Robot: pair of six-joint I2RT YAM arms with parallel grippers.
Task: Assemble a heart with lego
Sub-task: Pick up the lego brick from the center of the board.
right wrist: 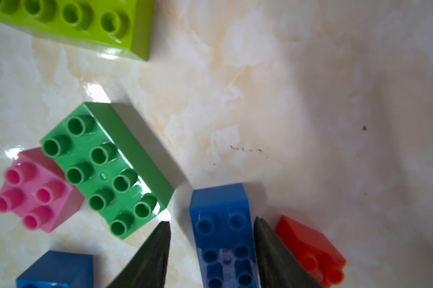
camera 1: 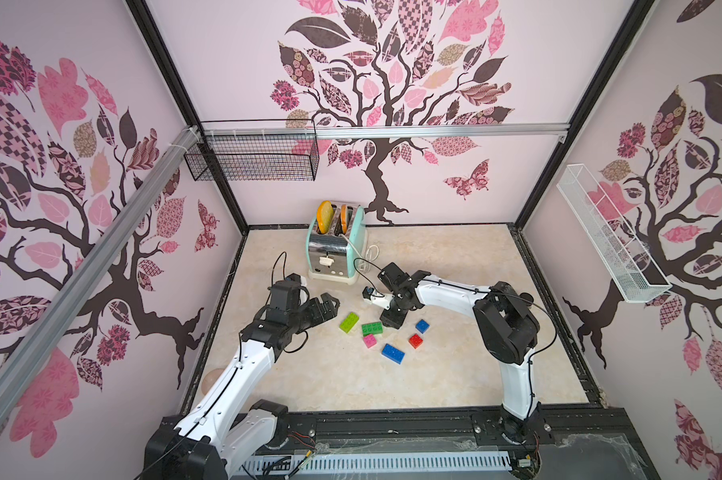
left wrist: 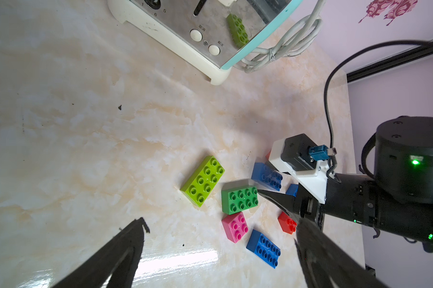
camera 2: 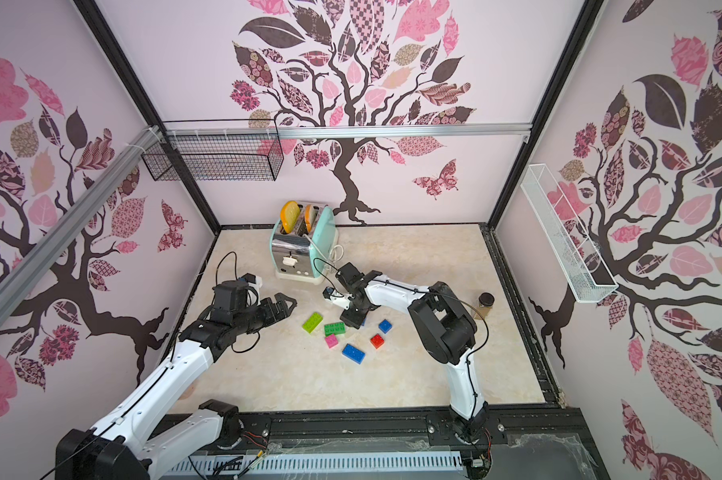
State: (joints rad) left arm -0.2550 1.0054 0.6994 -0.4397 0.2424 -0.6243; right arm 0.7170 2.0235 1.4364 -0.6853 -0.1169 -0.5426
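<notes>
Loose lego lies mid-table in both top views: a lime brick (camera 1: 349, 322), a dark green brick (camera 1: 372, 328), a pink brick (camera 1: 369, 341), a long blue brick (camera 1: 393, 353), a red brick (camera 1: 415, 340) and a small blue brick (camera 1: 422, 326). No joined heart is in view. My right gripper (right wrist: 211, 222) is down over a second long blue brick (right wrist: 220, 199). Its jaws straddle the brick: one finger touches a long side, and a gap shows at the other. A second red brick (right wrist: 310, 246) lies just beside it. My left gripper (camera 1: 330, 305) hovers open, left of the lime brick, holding nothing.
A mint toaster (camera 1: 336, 249) holding bread slices stands behind the bricks, its white cord (camera 1: 371, 251) coiled beside it. A brown jar (camera 2: 486, 303) sits on the right. A black wire basket (camera 1: 253, 160) and a white wire basket (camera 1: 608, 241) hang on the walls.
</notes>
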